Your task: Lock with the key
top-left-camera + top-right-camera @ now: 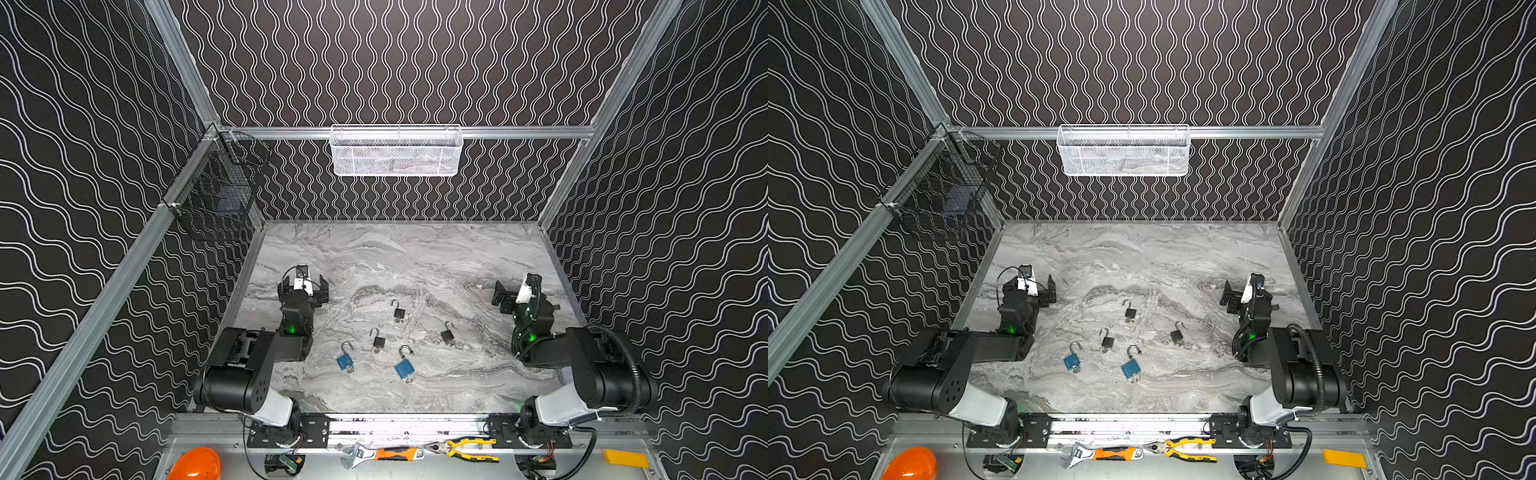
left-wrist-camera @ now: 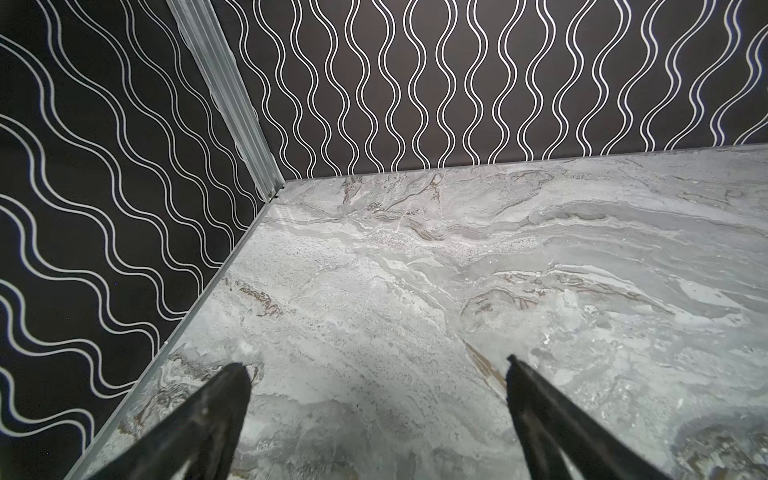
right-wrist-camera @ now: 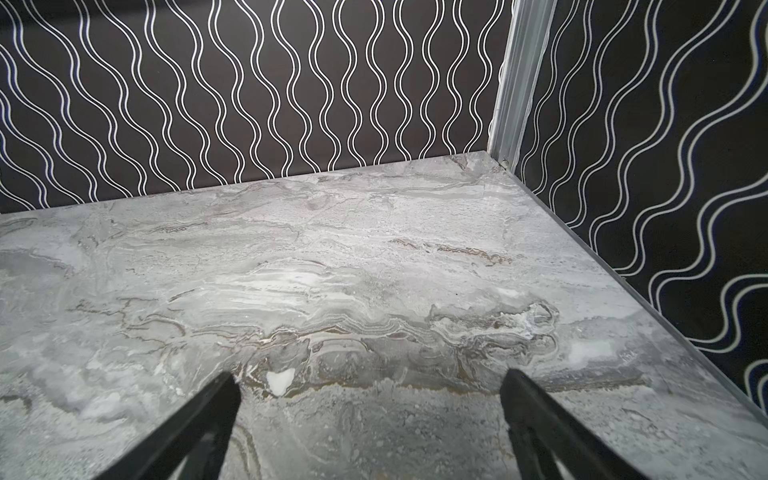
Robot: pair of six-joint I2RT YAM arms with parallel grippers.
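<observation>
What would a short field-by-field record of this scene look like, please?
Surface: marble-patterned table
Blue padlocks: two, lying flat, shackles look open
Dark padlocks: three, lying flat, shackles look open
Left gripper: open, empty, over bare table
Right gripper: open, empty, over bare table
Walls: white basket at back, black basket on the left
Progress: no padlock touched

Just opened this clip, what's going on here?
Nothing is being handled yet. Two blue padlocks and three dark padlocks lie apart on the marble table, their shackles apparently open. The left claw and right claw are both open and empty, off to the sides away from the locks.
</observation>
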